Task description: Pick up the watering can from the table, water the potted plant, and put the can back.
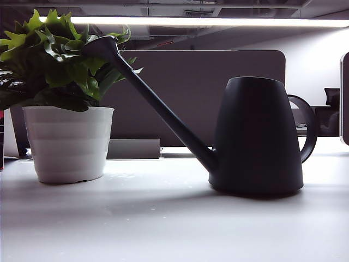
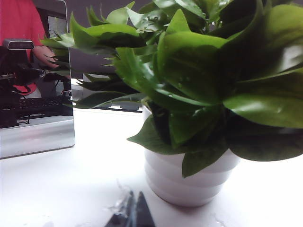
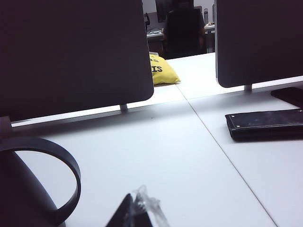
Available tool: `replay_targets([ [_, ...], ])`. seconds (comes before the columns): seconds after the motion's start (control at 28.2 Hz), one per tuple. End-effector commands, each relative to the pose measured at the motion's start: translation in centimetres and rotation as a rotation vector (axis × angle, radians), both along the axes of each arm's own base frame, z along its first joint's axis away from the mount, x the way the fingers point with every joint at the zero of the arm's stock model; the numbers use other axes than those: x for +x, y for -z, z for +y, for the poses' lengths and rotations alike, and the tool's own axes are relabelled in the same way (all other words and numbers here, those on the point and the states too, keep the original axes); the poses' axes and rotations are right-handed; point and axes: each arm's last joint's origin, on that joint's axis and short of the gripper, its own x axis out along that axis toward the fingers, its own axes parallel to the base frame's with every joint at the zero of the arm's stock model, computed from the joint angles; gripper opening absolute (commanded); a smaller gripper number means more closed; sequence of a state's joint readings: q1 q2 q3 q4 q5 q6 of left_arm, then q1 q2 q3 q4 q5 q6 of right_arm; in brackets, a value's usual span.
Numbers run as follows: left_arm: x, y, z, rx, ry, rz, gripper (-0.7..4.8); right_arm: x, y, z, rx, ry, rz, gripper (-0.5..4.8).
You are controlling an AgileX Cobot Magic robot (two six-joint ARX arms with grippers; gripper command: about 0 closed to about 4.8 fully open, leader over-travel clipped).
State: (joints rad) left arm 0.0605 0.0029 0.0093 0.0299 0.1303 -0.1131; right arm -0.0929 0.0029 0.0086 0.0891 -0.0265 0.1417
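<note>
The dark charcoal watering can (image 1: 256, 136) stands upright on the white table (image 1: 163, 218), its long spout reaching up left into the leaves of the potted plant (image 1: 65, 136). No gripper shows in the exterior view. In the left wrist view my left gripper (image 2: 134, 210) is shut, well above the table, just short of the plant's white ribbed pot (image 2: 189, 182). Over on the right wrist view, my right gripper (image 3: 135, 210) is shut with nothing in it, beside the can's loop handle (image 3: 66, 175) and apart from it.
A grey desk divider (image 1: 202, 93) stands behind the can, and two divider panels (image 3: 71, 52) rise close ahead of the right gripper. A flat black case (image 3: 265, 124) lies on the table. A mirror-like panel (image 2: 38, 90) stands near the plant.
</note>
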Motion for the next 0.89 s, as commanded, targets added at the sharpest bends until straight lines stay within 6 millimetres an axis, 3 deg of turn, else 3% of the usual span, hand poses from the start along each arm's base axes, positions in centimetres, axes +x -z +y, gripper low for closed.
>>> replay_targets([
  [0.04,0.0,-0.2,0.0,-0.002,0.007,-0.016,-0.06,0.0,0.0,0.0,-0.014,0.003,-0.006,-0.01],
  [0.39,0.0,-0.3,0.0,-0.002,0.007,-0.020,-0.06,0.0,0.0,0.1,-0.013,-0.018,0.010,0.10],
  [0.53,-0.3,-1.3,-0.1,-0.084,0.031,-0.027,-0.06,-0.8,-2.4,0.3,-0.016,-0.067,0.017,2.84],
  [0.6,-0.8,-3.0,-0.2,-0.075,0.040,-0.051,-0.06,-1.8,-5.1,0.4,-0.045,-0.064,-0.018,4.30],
  [0.74,-1.7,-5.7,-0.2,-0.068,0.044,-0.109,-0.06,-2.8,-8.7,0.6,-0.169,-0.093,-0.092,4.50],
  [0.89,-2.7,-7.8,-0.5,-0.065,0.087,-0.123,-0.06,-2.6,-10.9,0.8,-0.257,-0.130,-0.075,4.50],
])
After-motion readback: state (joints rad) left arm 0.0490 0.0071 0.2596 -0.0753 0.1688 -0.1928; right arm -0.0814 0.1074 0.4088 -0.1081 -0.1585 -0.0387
